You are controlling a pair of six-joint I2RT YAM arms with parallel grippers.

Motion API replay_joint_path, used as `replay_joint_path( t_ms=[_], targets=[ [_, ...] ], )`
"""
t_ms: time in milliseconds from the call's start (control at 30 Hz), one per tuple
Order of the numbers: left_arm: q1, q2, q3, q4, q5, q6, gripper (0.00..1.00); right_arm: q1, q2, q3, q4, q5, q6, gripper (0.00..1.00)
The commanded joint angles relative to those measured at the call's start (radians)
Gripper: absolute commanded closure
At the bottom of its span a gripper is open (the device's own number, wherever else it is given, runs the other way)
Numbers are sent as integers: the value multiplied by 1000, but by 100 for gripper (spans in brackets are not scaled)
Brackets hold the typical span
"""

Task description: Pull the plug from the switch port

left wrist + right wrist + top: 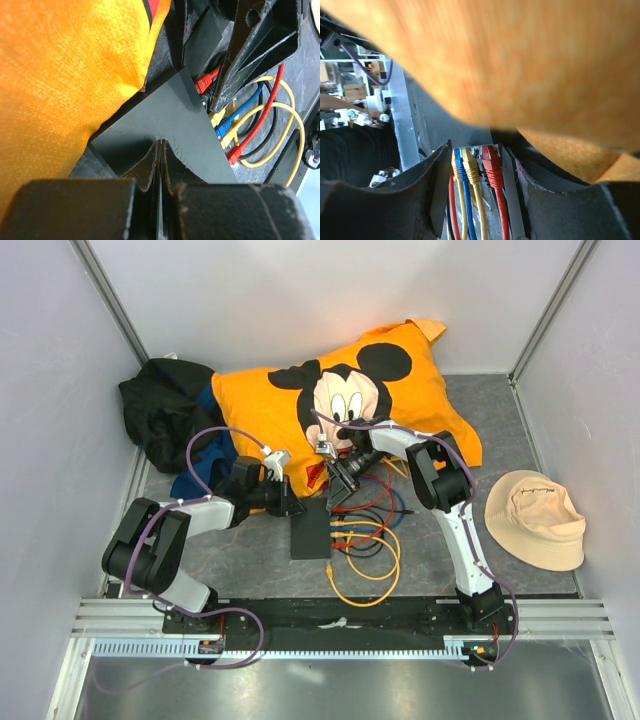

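The right gripper has its jaws spread. One finger stands on each side of a row of yellow, blue and yellow plugs, with a red plug at the right, and the jaws clamp none of them. Its arm rises from the lower right of the top view, then folds down-left to the right edge of the switch. The left gripper has its fingers pressed almost together, tips at the switch's upper left corner; whether they pinch it I cannot tell. Its arm bends in from the lower left. The switch lies flat at centre frame, long axis running up and down the picture and socket edge facing right toward the looping cables. Its upper end lies against the orange cushion.
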State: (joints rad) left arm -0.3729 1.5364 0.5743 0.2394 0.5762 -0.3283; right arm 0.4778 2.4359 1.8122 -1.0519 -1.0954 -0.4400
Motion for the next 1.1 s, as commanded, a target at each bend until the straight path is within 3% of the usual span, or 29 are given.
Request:
replay_joint_path(
  t_ms=[0, 500, 1067],
  targets=[
    [-6, 34, -19, -107, -101, 32, 98, -24, 112, -19, -2, 186, -29, 48],
    [-27, 33, -17, -112, -110, 43, 98, -71, 189, 36, -33, 184, -6, 58],
    [-37, 36, -14, -111, -114, 48, 98, -73, 178, 47, 13, 262, 64, 62]
  ],
)
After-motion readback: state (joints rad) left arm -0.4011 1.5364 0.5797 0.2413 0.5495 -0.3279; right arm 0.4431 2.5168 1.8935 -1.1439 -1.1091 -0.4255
